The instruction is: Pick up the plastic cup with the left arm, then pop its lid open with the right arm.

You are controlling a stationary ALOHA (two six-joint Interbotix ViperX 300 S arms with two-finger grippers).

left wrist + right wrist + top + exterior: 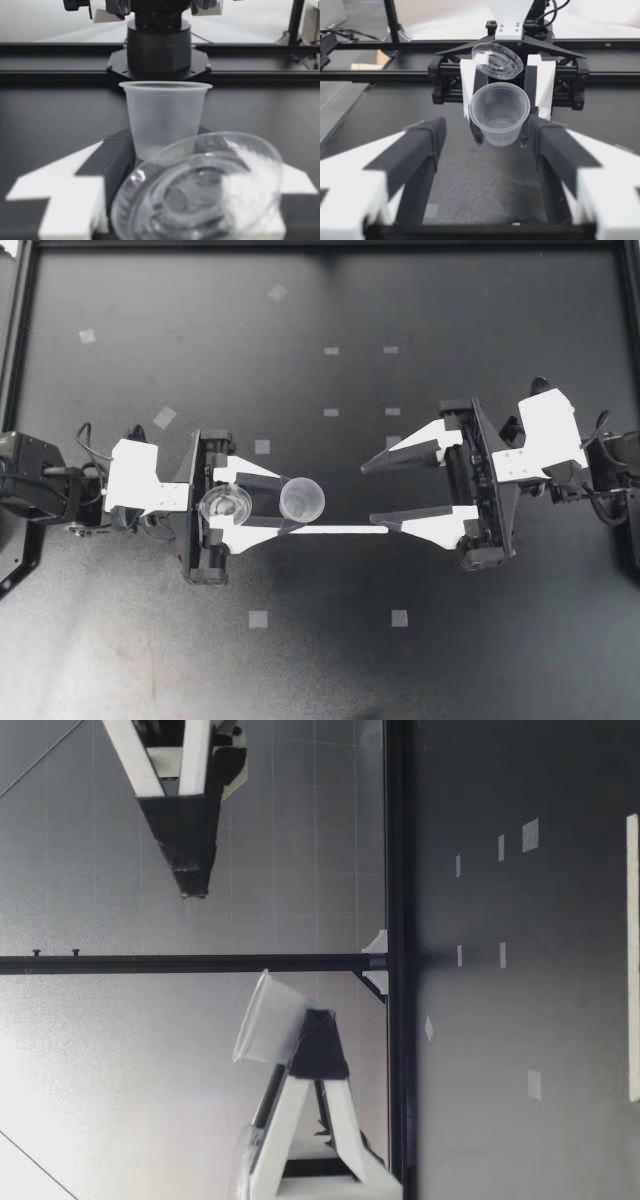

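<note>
**Cup (301, 499) aloft in left gripper (297, 502)**

Pinched from both sides by the left fingers, clear of the table (450, 660), mouth tipped toward right gripper (370, 494), spread wide and well apart. Shares the left gripper with a clear lid (225, 506), lying just behind. Looks like a presenting step. Next calls for closing the gap squarely, without jarring the lid.

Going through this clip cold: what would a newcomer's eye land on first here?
First, the clear plastic cup, held off the table and slightly tilted, mouth up, between the fingers of my left gripper. Just behind it, a clear lid rests on that gripper near the base of its fingers. Facing them across a gap, my right gripper stands open and holds nothing.
</note>
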